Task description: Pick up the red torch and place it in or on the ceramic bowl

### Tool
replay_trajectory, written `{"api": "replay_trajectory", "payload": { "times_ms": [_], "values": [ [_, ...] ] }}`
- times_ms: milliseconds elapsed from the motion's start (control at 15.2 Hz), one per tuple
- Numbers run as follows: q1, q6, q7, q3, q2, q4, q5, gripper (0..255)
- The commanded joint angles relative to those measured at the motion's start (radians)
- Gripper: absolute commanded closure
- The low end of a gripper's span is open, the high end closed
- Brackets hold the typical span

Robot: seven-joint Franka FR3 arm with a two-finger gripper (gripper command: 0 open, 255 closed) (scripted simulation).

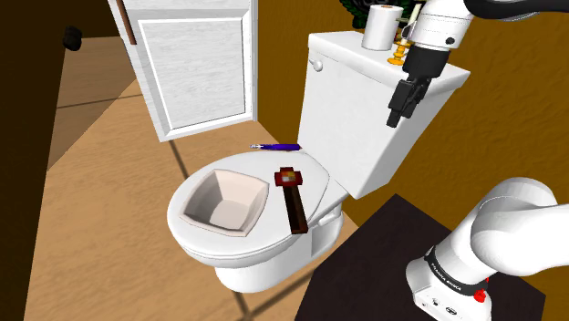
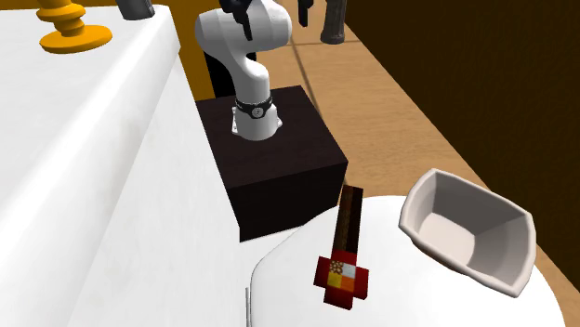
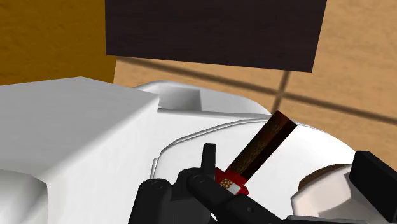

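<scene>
Well below the empty, parted gripper [image 1: 398, 111], the red torch [image 1: 292, 196] lies on the toilet lid [image 1: 196, 242] beside the bowl [image 1: 215, 197].

toilet lid [image 1: 274, 239]: closed, white. It's what I've got most of the stuff sitting on.
bowl [image 1: 228, 202]: pale and squarish, upright on the lid, over toward the shoulder view's left.
torch [image 1: 293, 199]: lying flat on the lid just beside the bowl. Looks apart from it to me. Red head toward the tank [image 1: 365, 109], dark handle toward the lid's front.
pen [image 1: 276, 146]: small and purple, at the lid's back edge, apart from the torch.
tank top: a white paper roll [image 1: 382, 27] stands upright, with an orange holder [image 1: 398, 56] beside it.
floor [image 1: 109, 201]: tan tiles, carrying the toilet and the dark stand [image 2: 279, 158].
</scene>
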Motion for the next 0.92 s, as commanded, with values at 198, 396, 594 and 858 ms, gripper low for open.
{"api": "replay_trajectory", "payload": {
  "times_ms": [198,396,594,858],
  "values": [
    [-0.001,0.109,0.054,0.040,0.027,-0.072,0.019,0],
    [-0.002,0.222,0.107,0.080,0.070,-0.131,0.037,0],
    [-0.002,0.339,0.160,0.119,0.131,-0.176,0.052,0],
    [-0.005,0.497,0.233,0.173,0.239,-0.213,0.065,0]
  ]
}}
